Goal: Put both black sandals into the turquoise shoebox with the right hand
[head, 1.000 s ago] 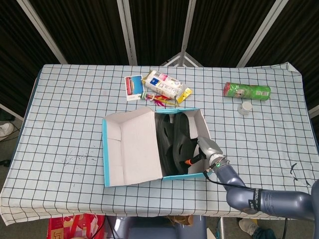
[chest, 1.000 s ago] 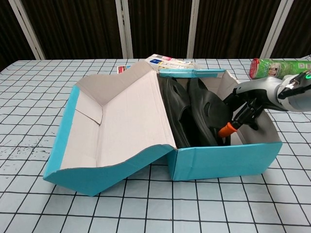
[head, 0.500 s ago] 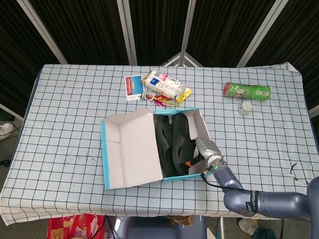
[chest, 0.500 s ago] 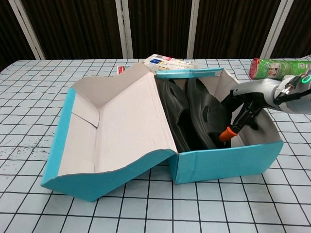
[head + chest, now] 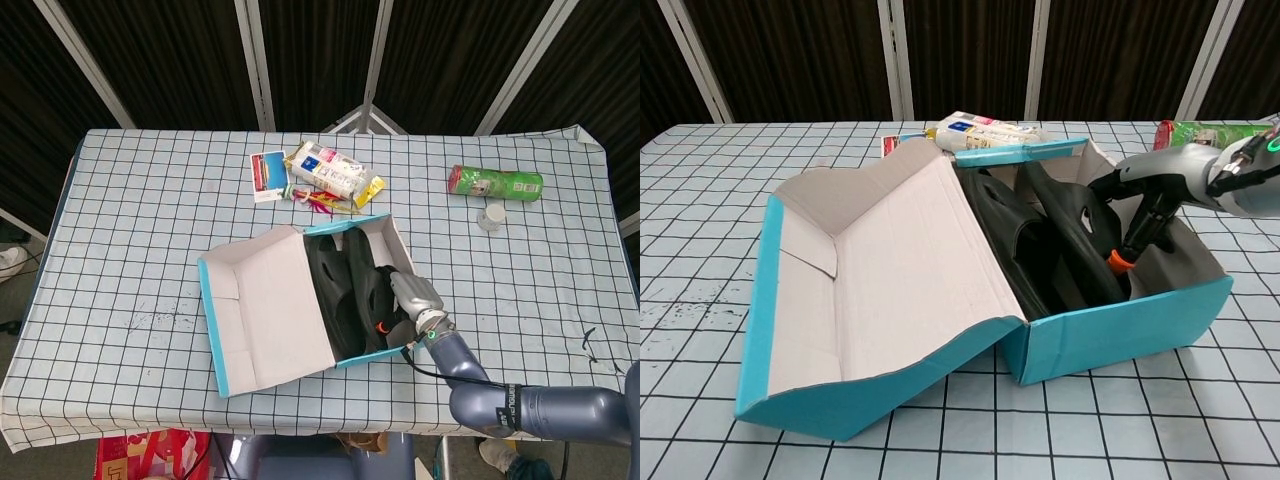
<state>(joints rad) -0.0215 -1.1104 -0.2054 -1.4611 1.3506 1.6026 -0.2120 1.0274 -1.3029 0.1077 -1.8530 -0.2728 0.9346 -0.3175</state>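
Observation:
The turquoise shoebox lies near the table's front edge, its lid folded open to the left. Both black sandals stand on edge inside it, one by the lid hinge, the other to its right. My right hand reaches over the box's right wall. Its fingers point down into the box against the right-hand sandal. They do not grip the sandal. My left hand shows in neither view.
A green can and a white cap lie at the back right. Snack packets, a card and coloured clips lie just behind the box. The table's front edge is close to the box.
The box has turned and slid a little to the left with my right hand inside it. The sandals lean further over inside the box. The hand sits at the same height over the right wall.

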